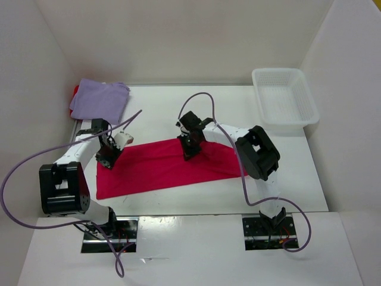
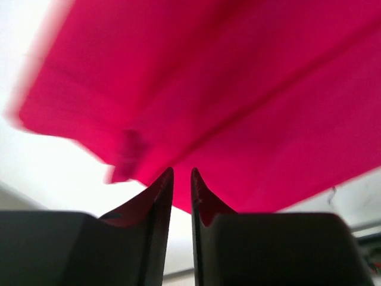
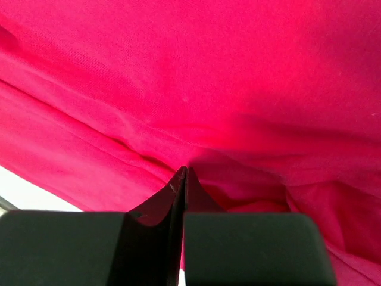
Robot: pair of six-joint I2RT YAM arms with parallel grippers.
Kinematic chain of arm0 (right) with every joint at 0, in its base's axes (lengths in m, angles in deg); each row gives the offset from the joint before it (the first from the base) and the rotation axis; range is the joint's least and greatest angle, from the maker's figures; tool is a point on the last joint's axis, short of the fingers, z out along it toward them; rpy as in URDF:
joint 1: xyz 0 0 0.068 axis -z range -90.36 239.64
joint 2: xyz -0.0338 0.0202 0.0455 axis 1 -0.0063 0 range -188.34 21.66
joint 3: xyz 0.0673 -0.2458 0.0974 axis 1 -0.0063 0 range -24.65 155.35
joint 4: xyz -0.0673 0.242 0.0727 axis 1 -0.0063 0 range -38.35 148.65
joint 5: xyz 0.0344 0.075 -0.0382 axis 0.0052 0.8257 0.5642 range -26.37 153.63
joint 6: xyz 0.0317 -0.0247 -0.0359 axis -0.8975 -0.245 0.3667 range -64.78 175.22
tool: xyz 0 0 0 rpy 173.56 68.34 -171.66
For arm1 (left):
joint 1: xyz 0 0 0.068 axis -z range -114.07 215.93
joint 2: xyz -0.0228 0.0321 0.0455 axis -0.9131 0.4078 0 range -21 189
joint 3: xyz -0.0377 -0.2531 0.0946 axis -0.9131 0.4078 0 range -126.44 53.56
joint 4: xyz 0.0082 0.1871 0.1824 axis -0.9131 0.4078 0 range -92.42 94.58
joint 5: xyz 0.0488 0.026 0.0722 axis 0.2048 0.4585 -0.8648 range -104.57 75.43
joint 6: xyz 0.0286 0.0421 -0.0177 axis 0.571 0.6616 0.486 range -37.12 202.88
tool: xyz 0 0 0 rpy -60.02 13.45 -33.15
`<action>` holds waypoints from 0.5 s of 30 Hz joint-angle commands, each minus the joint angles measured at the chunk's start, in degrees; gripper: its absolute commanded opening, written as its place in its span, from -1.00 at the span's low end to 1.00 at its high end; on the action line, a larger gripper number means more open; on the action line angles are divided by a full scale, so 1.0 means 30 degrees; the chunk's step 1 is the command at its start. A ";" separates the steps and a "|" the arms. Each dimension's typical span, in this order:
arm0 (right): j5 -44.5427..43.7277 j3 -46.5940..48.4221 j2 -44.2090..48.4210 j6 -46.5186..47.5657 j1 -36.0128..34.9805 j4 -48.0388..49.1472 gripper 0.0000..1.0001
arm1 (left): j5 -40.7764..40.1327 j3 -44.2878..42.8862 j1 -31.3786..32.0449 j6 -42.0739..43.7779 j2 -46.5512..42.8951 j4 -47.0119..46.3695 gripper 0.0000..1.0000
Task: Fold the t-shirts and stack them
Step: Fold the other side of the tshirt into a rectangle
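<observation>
Fold | our right end effector (image 1: 189,149) pinches crimson t-shirt (image 1: 161,170) to lift its edge | left end effector (image 2: 181,174) slightly parted, empty

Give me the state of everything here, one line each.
crimson shirt: lying flat as a long strip
lavender shirt: folded, on top of the red shirt
red shirt: mostly hidden under the lavender shirt
bin: upright, empty
left gripper: slightly open at the crimson shirt's left end
right gripper: shut, apparently pinching the crimson shirt's far edge
</observation>
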 commanded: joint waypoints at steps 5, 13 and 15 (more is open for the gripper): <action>0.0578 -0.0417 0.1212 0.0445 -0.0184 0.0986 -1.00 | 0.2282 0.0459 -0.0412 0.2117 -0.0173 0.3319 -0.57; 0.0404 0.0724 0.1976 0.0650 -0.0360 0.0986 -1.00 | 0.1975 -0.2474 -0.0588 -0.1097 -0.1323 -0.0829 -0.33; -0.0005 0.1366 0.1482 0.0650 -0.0360 0.0986 -1.00 | 0.1205 -0.2474 -0.0588 -0.1340 -0.0504 -0.2211 -0.36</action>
